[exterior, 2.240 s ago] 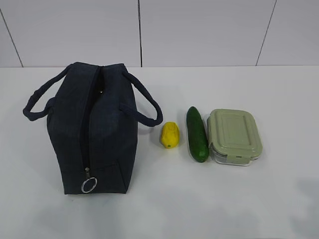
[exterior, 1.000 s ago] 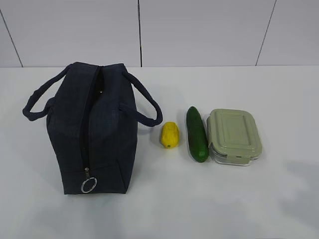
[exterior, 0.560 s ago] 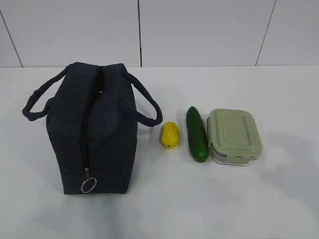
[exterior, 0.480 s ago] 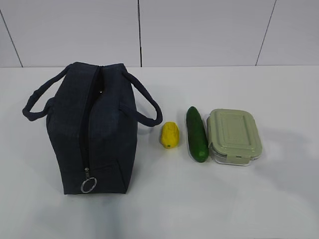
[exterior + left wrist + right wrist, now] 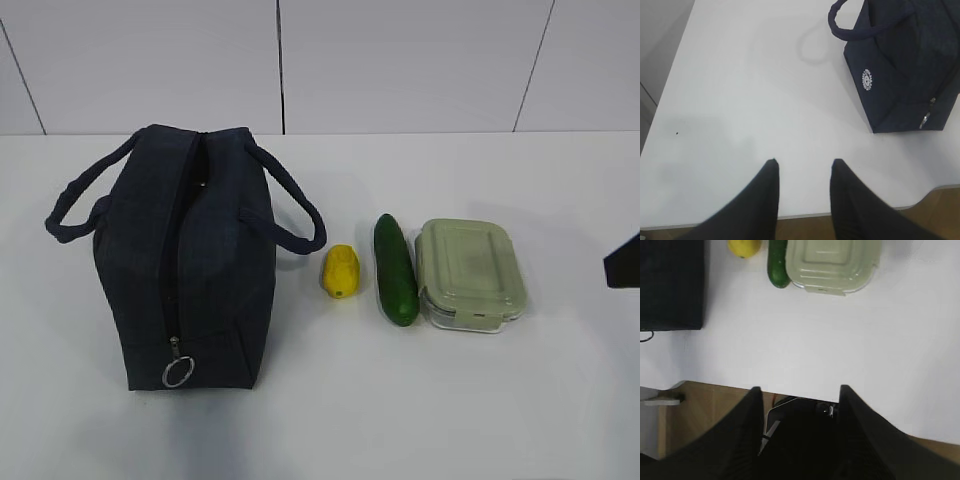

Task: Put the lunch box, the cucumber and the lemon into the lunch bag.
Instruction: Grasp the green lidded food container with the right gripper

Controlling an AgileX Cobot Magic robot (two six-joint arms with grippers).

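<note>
Pale sage-green-lidded clear lunch box [image 5: 470, 274] sits rightmost, touching the dark green cucumber [image 5: 396, 269], whose long axis runs front to back; small yellow lemon [image 5: 340, 270] beside it, zipped navy fabric lunch bag [image 5: 188, 258] at left. Right gripper [image 5: 799, 390] nearer them, left gripper [image 5: 802, 164] nearer bag; both part open, empty. Bare white table [image 5: 400, 410], plenty of room

The lunch bag [image 5: 190, 260] is matt navy cloth with a shiny metal ring pull [image 5: 178, 373]. The lunch box [image 5: 470, 272] has a matt plastic lid; the cucumber [image 5: 396, 268] looks smooth and glossy; the worktop [image 5: 400, 400] is smooth and white.
</note>
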